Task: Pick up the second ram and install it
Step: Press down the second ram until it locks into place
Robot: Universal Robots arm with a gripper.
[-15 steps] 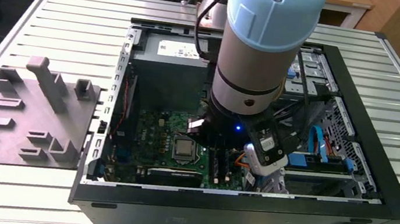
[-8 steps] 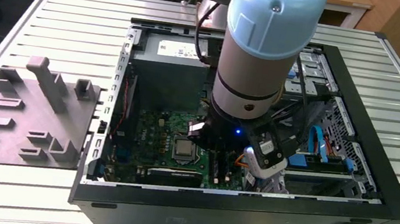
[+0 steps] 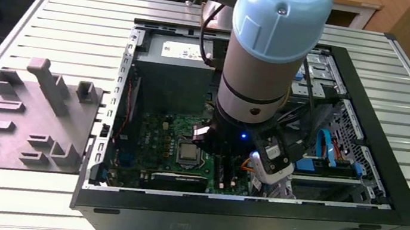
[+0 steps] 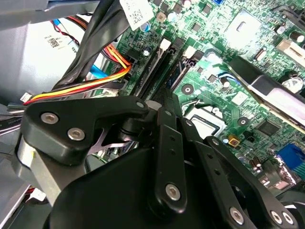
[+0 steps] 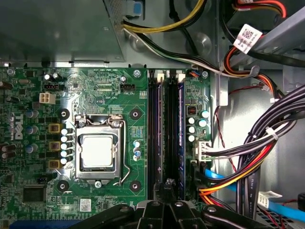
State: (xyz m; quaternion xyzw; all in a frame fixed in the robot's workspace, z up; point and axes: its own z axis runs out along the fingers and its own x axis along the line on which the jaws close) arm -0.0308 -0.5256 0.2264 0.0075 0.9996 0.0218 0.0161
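The slatted metal table [image 3: 74, 18] carries an open computer case [image 3: 255, 218] lying on its side, so that the arm [image 3: 266, 51] can come straight down into it. In the first wrist view the green motherboard [image 5: 119, 119] faces upward, and the black memory slots [image 5: 159, 119] run beside the silver socket [image 5: 97, 151]. The second ram [image 5: 180, 119] appears to us as a thin bluish strip standing on its edge along the slot nearest the cables, parallel to the other slots, as a stick must stand to go in. The hand [image 5: 169, 188] sits low over one end of these slots, probably to guide or press the stick. We cannot tell whether it is closed on the ram or only resting above it.
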